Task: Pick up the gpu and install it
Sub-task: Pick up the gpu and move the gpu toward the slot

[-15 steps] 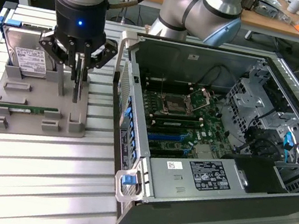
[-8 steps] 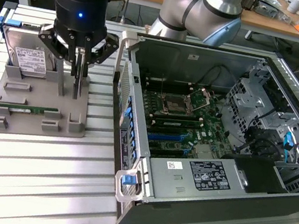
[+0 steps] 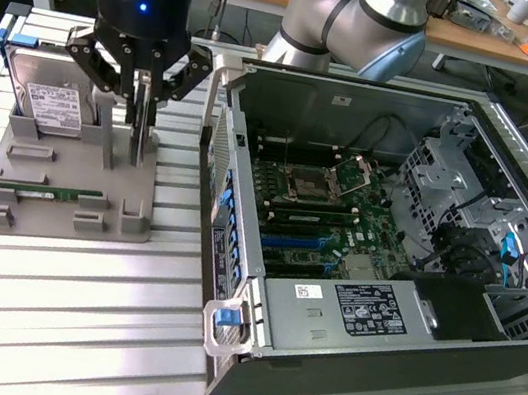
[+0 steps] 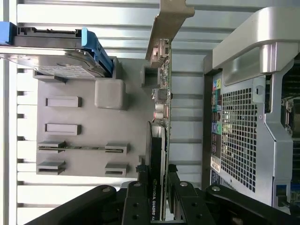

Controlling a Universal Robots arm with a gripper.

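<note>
1. Our end effector [image 3: 144, 101] is clamped on the gpu [image 3: 139, 141], with its fingers [image 4: 136, 201] pressing both faces of the card.
2. The gpu stands upright on edge along the grey holder's [image 3: 48, 217] edge nearest the open computer case [image 3: 376, 318].
3. A hard drive [image 3: 52, 103] leans at the holder's corner away from the case, and a memory stick [image 3: 47, 191] stands on its long side towards the opposite edge.
4. The holder sits on the slatted tabletop [image 3: 70, 327].

Bright, even light; mild metallic glare
</note>
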